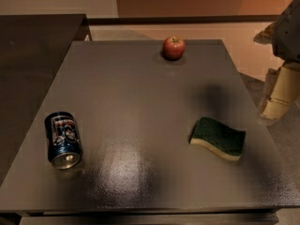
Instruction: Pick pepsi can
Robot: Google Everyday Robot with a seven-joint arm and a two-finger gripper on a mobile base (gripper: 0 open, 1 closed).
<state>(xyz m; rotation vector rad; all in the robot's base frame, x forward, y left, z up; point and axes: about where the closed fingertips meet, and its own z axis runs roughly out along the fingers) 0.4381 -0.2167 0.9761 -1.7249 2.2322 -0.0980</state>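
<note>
Hand (pixel 276 97) raised off worktop (pixel 140 88) edge, likely parked before approach; grip state: open, empty. Pepsi can (pixel 63 139) lies on side, well apart from hand, beyond green sponge (pixel 218 138). Red apple (pixel 174 48) outside probable reach path

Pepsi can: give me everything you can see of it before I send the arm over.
The pepsi can is dark-blue metal with a white, red and dark label graphic and a shiny silver end. It lies on its side near the table's near-left corner, silver end toward the camera. Only the table touches it; the green sponge and the apple lie well apart from it. The gripper hangs at the picture's right edge, past the table's right side, far from the can.
</note>
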